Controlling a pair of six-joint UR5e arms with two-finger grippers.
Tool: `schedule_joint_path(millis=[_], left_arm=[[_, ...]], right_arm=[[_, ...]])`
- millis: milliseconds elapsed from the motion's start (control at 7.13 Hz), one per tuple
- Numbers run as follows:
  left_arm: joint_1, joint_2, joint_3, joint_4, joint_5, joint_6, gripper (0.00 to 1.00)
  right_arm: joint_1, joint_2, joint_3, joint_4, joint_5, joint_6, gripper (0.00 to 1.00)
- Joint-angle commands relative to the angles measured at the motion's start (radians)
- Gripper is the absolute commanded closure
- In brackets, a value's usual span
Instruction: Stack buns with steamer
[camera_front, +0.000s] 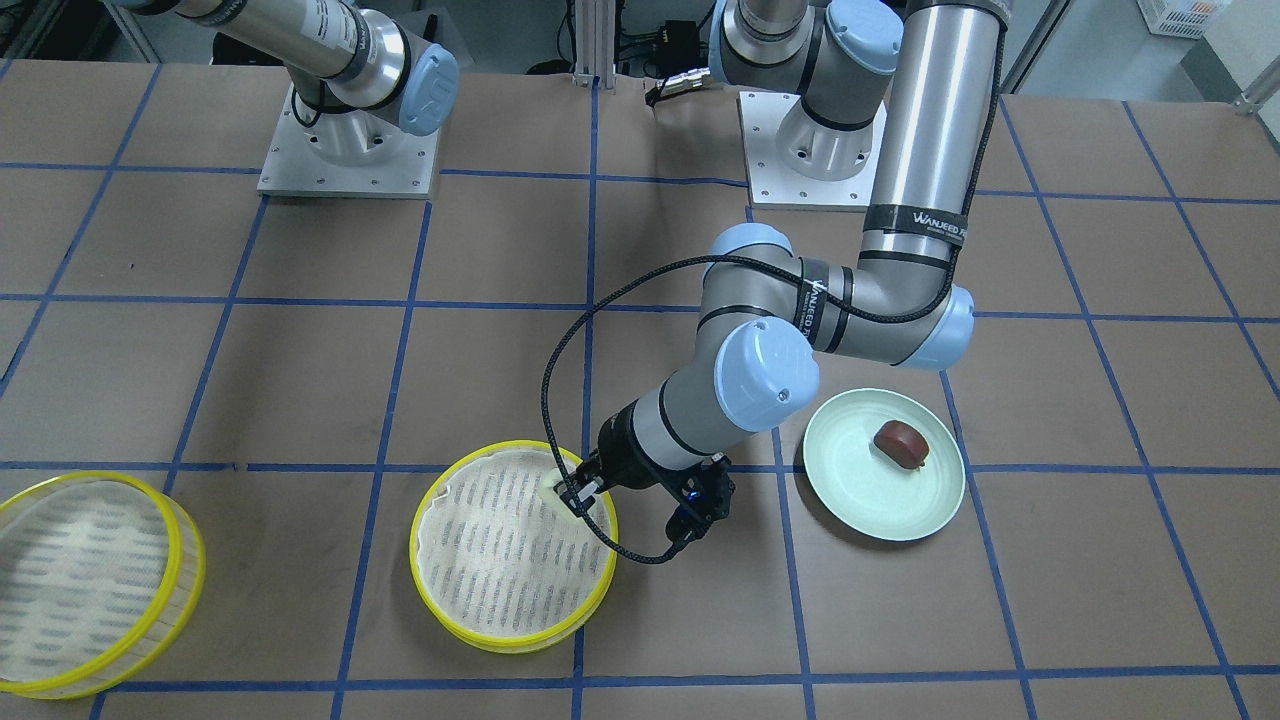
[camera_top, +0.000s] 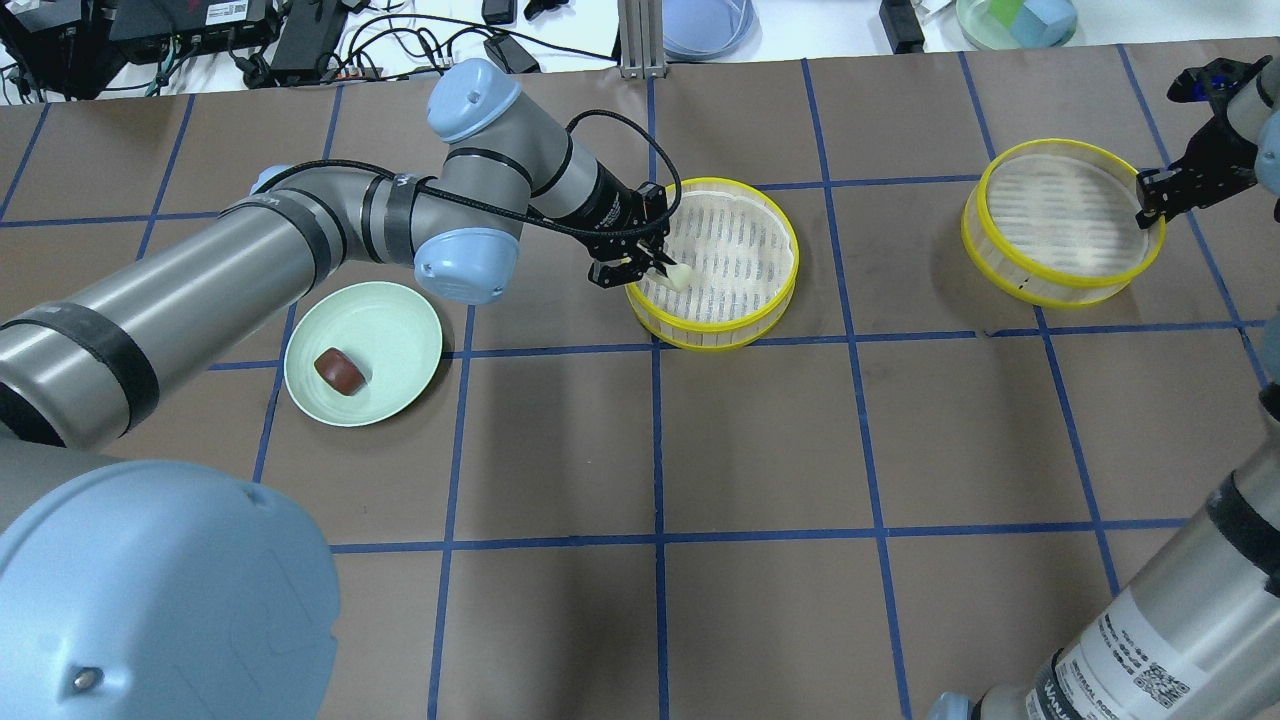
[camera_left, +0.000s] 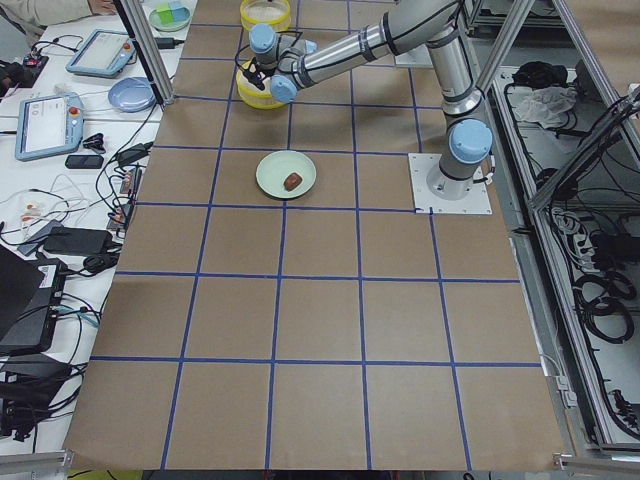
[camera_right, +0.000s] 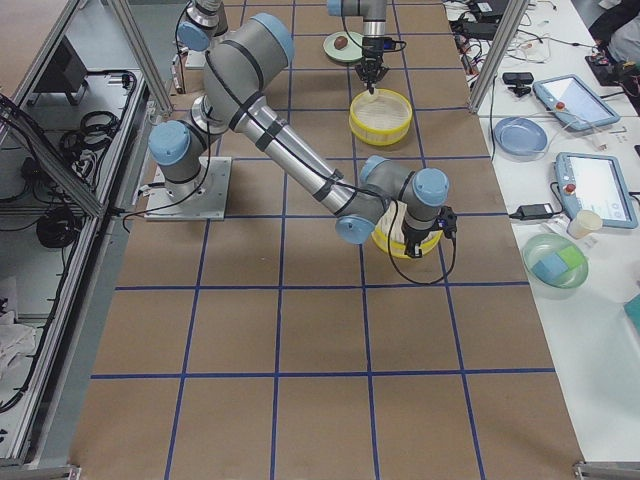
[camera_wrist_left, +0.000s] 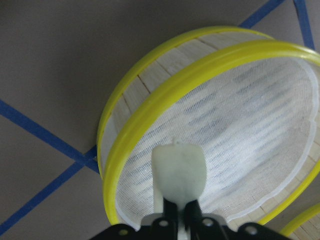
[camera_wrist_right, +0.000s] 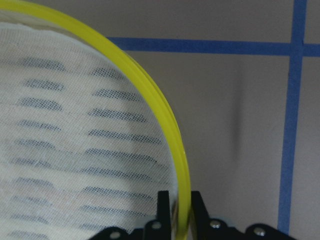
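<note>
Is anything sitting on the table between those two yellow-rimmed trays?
No. In the overhead view, the table between the middle tray and the other tray is bare apart from blue tape lines.

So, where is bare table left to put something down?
Bare table lies robot-side of both trays, and between the middle tray and the right tray. Crowded: between the plate and the middle tray, where the left gripper holds the cream bun.

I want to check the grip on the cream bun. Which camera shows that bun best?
The left wrist view: the cream bun fills the centre, pinched by the left gripper over a steamer tray. Overhead shows it small; the front view shows a sliver; side views are too distant, the right wrist misses it.
</note>
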Motion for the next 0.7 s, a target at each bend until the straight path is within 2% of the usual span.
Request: schedule_joint_path(millis=[0, 140, 561], left_arm=[[0.001, -0.003, 0.007, 0.023, 0.001, -0.005, 0.01], [0.001, -0.003, 0.008, 0.025, -0.001, -0.012, 0.00], [0.001, 0.001, 0.013, 0.025, -0.002, -0.010, 0.00]], right_arm=[[0.000, -0.006, 0.000, 0.000, -0.008, 0.002, 0.88], [0.000, -0.009, 0.000, 0.002, -0.010, 0.005, 0.97], [0.006, -0.053, 0.002, 0.015, -0.010, 0.041, 1.00]])
